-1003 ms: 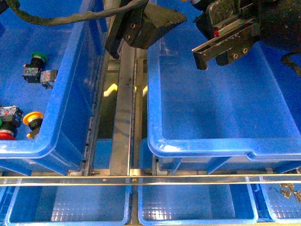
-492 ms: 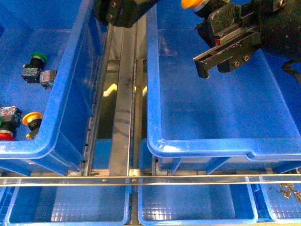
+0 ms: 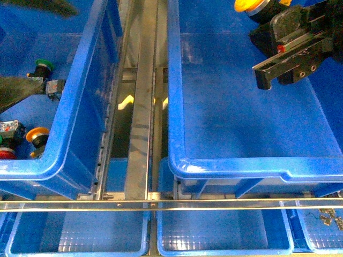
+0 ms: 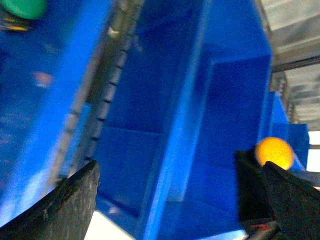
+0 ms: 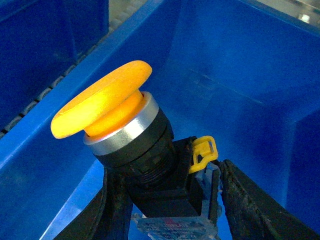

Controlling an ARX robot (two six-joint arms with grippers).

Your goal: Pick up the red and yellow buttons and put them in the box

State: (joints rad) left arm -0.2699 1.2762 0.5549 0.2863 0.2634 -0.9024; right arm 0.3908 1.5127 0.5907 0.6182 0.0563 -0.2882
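Blue plastic fills the front view. At the far left, in the left bin, a yellow button and a red button lie at the lower left edge, with a green button higher up; these two coloured ones seem yet to be moved. The left gripper shows as a dark wedge at the left edge of the front view; in its wrist view the two fingers stand wide apart with nothing between them. The metal rail runs down the middle. To the right, the box has a bare floor, so nothing looks delivered yet. At the upper right, the right gripper is clamped on the body of a held yellow button, above the box's far end, still being carried.
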